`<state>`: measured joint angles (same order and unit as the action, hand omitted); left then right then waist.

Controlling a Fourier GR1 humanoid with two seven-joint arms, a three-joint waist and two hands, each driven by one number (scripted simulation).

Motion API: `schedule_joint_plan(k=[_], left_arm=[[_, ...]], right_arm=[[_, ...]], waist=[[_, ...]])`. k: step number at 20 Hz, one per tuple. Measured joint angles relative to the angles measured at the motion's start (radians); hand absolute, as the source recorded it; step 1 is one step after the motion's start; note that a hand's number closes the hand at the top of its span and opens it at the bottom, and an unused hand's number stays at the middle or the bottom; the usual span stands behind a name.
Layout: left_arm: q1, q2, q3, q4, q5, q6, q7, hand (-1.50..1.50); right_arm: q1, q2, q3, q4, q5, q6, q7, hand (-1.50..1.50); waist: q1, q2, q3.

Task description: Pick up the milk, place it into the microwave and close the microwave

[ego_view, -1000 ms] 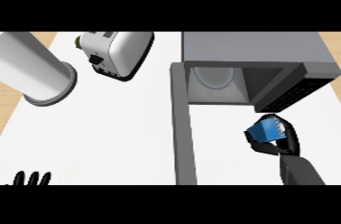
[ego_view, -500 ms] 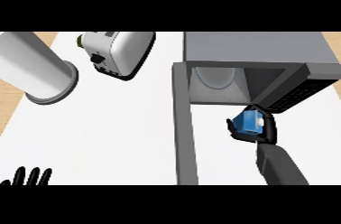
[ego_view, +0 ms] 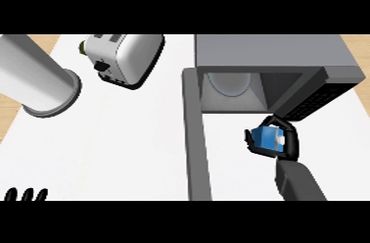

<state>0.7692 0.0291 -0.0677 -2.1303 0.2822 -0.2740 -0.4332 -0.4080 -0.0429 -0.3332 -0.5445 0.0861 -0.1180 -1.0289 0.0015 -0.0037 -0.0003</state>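
The milk (ego_view: 266,137) is a small blue carton, held in the air just in front of the microwave's opening. My right hand (ego_view: 283,143) is curled round it, fingers wrapping its sides. The grey microwave (ego_view: 267,56) stands at the upper right with its cavity (ego_view: 233,90) open and a pale round plate inside. Its door (ego_view: 196,139) swings out toward me as a long grey bar left of the carton. At the bottom left edge only the fingertips of my left hand (ego_view: 25,194) show, straight and pointing up.
A white toaster (ego_view: 124,58) lies at the upper middle, left of the microwave. A large grey cylinder (ego_view: 36,80) stands at the upper left. The white counter (ego_view: 115,149) spreads between them and the door.
My right hand has carried the milk up and to the left, from beside the microwave's right front to just before its opening. The left hand has stayed put.
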Motion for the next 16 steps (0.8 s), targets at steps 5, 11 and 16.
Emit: schedule_joint_plan(k=[5, 11, 16], left_arm=[[0.014, 0.014, 0.009, -0.005, 0.023, -0.026, 0.007, -1.50], [0.026, -0.003, -0.021, 0.001, -0.006, -0.031, -0.010, -1.50], [0.034, -0.019, -0.050, 0.000, -0.028, -0.008, -0.022, -1.50]], right_arm=[[0.128, 0.024, 0.086, -0.242, -0.006, -0.006, 0.084, 1.50], [0.338, 0.031, 0.189, -0.582, 0.006, 0.009, 0.259, 1.50], [0.468, 0.039, 0.283, -0.834, -0.058, 0.082, 0.380, 1.50]], waist=[[-0.010, -0.004, -0.001], [-0.011, -0.003, -0.001], [-0.010, -0.002, -0.001]])
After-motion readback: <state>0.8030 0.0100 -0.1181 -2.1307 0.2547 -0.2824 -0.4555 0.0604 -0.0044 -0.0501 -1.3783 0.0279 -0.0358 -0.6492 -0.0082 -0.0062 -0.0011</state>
